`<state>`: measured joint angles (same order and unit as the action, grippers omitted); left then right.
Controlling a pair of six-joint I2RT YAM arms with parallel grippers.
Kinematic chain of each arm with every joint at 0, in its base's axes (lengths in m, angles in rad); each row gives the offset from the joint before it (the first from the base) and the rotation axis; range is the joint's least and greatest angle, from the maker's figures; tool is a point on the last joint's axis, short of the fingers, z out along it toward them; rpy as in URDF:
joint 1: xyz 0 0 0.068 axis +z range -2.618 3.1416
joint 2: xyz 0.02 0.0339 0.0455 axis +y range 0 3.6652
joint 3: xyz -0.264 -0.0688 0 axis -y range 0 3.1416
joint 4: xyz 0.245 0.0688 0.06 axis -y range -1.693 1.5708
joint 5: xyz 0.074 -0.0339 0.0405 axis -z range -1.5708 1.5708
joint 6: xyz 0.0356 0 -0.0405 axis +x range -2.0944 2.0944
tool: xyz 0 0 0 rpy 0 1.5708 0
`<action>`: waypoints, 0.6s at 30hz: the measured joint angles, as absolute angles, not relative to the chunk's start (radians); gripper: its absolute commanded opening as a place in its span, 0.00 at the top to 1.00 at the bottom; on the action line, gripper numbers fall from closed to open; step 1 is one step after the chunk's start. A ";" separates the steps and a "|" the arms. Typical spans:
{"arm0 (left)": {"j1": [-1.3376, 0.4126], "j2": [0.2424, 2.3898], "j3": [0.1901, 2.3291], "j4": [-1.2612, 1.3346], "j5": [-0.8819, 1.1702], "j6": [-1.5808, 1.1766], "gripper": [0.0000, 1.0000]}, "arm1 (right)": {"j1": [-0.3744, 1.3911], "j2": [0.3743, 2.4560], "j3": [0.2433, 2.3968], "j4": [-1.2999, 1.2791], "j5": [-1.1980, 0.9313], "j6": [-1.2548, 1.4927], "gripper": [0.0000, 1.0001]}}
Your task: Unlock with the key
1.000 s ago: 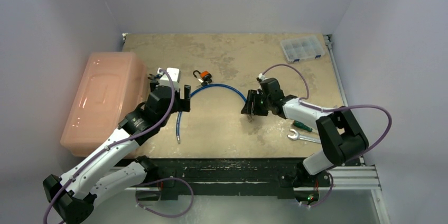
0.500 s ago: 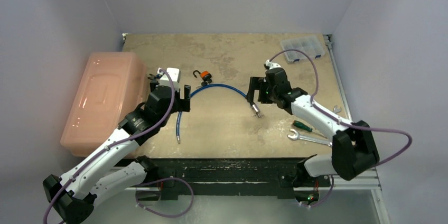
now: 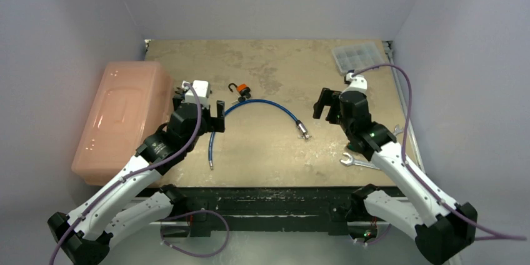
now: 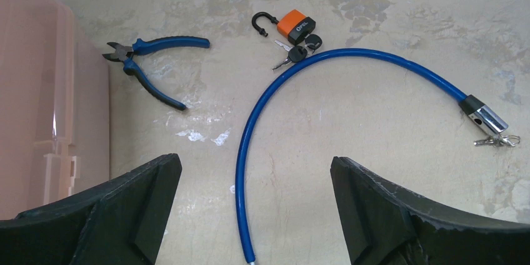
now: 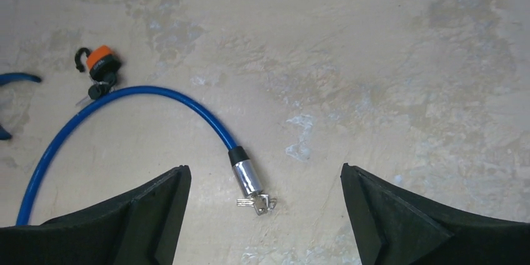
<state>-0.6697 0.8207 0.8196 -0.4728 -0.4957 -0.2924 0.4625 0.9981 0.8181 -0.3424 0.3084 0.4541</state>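
Looking from above, shows blue cable lock (image 3: 262, 104) arched on the table (image 3: 281, 59) between both arms, left jaws and right jaws gaping, empty. Left wrist: finds key (image 4: 497, 141) at its silver barrel (image 4: 484, 117), orange padlock (image 4: 295, 24) beside the arc. Right wrist: shows key at barrel's tip.

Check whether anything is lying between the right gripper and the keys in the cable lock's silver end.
Nothing visible does. From the right wrist, the keys stick out of the silver end on bare table, directly ahead of the right gripper, whose jaws stand open.
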 measured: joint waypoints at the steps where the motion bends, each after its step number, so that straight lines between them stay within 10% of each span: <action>1: -0.670 0.814 0.820 -0.472 -0.495 -0.293 0.01 | 0.463 0.962 0.804 -0.345 0.327 0.459 0.01; 18: -0.670 0.641 0.787 -0.434 -0.580 -0.291 0.01 | 0.463 0.456 0.728 -0.142 0.276 0.453 0.01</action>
